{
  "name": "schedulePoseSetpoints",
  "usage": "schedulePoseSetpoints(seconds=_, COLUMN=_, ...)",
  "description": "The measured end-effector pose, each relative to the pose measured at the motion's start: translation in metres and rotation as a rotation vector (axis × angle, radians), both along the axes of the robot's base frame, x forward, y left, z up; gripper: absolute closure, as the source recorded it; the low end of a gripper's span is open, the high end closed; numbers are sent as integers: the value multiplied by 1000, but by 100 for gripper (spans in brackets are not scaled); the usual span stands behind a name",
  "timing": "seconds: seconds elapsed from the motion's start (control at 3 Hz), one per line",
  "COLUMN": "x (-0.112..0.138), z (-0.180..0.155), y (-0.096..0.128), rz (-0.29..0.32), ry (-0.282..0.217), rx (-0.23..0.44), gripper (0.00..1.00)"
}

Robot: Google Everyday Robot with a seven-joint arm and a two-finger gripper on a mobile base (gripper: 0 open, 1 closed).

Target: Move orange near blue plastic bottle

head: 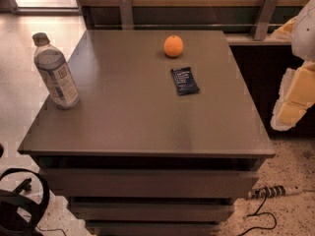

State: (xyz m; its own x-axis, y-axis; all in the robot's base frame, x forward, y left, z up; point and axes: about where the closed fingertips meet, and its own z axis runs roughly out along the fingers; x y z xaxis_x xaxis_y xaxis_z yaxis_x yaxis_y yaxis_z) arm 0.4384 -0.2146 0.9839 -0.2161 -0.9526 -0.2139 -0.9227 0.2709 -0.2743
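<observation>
The gripper (293, 98) is seen at the right edge of the view as a pale white-and-yellow shape, held off the side of the table and well apart from everything on it. It is fully open; nothing is seen held in it.

Nearest to it, a flat dark blue snack packet (184, 80) is laid right of the middle of the square grey-brown table top (128, 122). The small round bright-orange fruit, the orange (173, 46), is placed just behind the packet, near the far edge, apart from it.

The tall clear bluish plastic bottle with a grey cap (55, 73) is stood upright close to the left edge, well apart from the orange. A broad bare stretch of table top is left between them and toward the front edge.

A coiled cable (272, 191) is seen on the speckled floor at the lower right.
</observation>
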Motion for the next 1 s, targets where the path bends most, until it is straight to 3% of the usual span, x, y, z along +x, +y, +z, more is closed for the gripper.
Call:
schedulePoseSetpoints(seconds=0.33, x=0, z=0, y=0, rz=0, ry=-2, rx=0, gripper=0)
schedulePoseSetpoints(seconds=0.67, x=31, z=3, y=-2, rz=3, ry=-23, rx=39, gripper=0)
schedulePoseSetpoints(seconds=1.0, x=80, z=-3, y=-4, rz=-20, ry=-63, rx=126, gripper=0)
